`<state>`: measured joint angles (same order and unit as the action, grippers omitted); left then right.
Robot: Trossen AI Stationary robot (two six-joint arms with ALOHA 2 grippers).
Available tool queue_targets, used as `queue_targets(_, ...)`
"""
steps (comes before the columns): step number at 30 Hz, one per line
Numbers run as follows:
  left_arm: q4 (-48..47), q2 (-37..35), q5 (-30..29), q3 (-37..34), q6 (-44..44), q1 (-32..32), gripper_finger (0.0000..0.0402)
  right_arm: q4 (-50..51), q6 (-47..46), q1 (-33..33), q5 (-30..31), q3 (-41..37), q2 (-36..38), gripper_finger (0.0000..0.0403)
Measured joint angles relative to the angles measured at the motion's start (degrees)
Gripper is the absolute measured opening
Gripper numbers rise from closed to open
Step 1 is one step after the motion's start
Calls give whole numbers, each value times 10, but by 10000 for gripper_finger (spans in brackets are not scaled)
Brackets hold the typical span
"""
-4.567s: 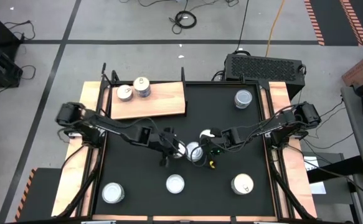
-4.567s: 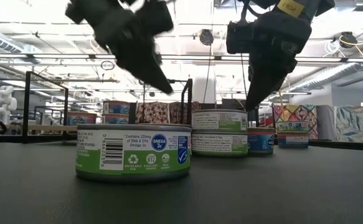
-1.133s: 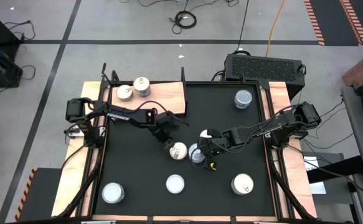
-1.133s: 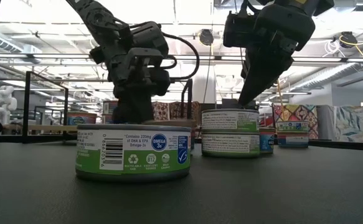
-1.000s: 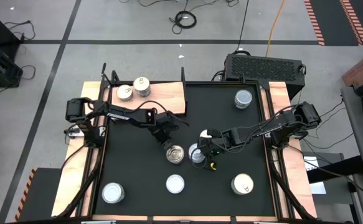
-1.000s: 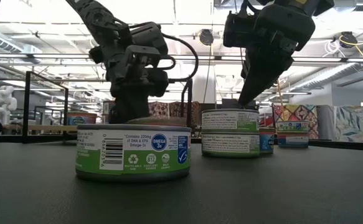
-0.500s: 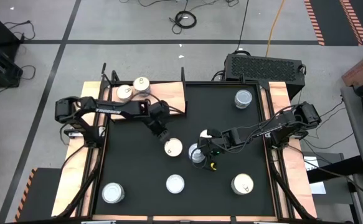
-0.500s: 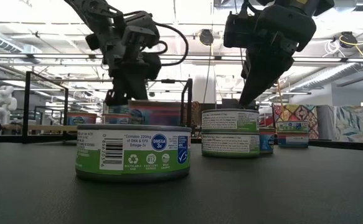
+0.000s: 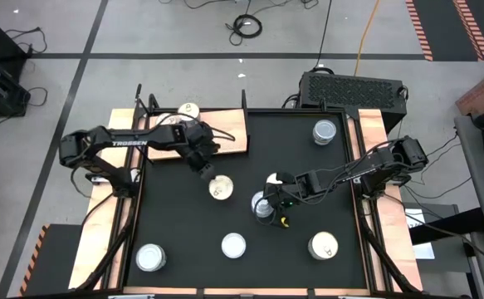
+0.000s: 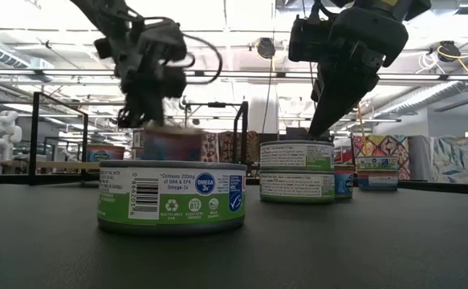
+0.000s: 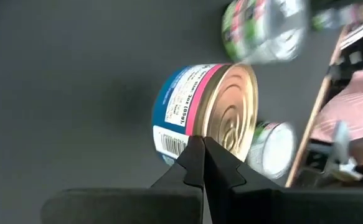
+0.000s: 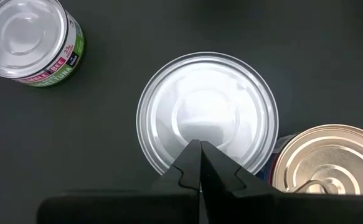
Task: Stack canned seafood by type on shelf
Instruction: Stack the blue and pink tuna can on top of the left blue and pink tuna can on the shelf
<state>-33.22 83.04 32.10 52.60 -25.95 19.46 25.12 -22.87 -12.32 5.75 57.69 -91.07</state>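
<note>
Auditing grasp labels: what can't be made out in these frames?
- Left gripper and can: gripped or only touched? The fingers cover the contact in the left wrist view, and the can is motion-blurred in the low view.
- Shelf: the left arm covers part of it in the high view, so the can count there is unclear.
- Right gripper over stack: its own fingers hide any contact in the right wrist view.

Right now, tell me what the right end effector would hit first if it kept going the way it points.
The right end effector, shut, points straight down at the pale-topped tin directly below it. It would likely meet that tin's lid first; how far above the lid it sits is unclear.
</note>
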Motion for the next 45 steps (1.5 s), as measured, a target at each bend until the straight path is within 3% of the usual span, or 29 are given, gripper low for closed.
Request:
queue_targets(4, 17, 11, -26, -55, -4, 3, 0, 0, 0, 0, 0, 0, 0, 0)
queue_targets(11, 110, 9, -2, -133, -36, 8, 0, -4, 0, 0, 0, 0, 0, 0)
queue_targets(16, 123, 9, -8, -135, -52, 6, 14, -10, 0, 1, 0, 0, 0, 0)
queue_targets(30, 132, 10, -23, -133, -53, 1, 166, -11, 0, 3, 0, 0, 0, 0)
queue_targets(45, 135, 10, -36, -133, -35, -25, 173, -11, 0, 3, 0, 0, 0, 0)
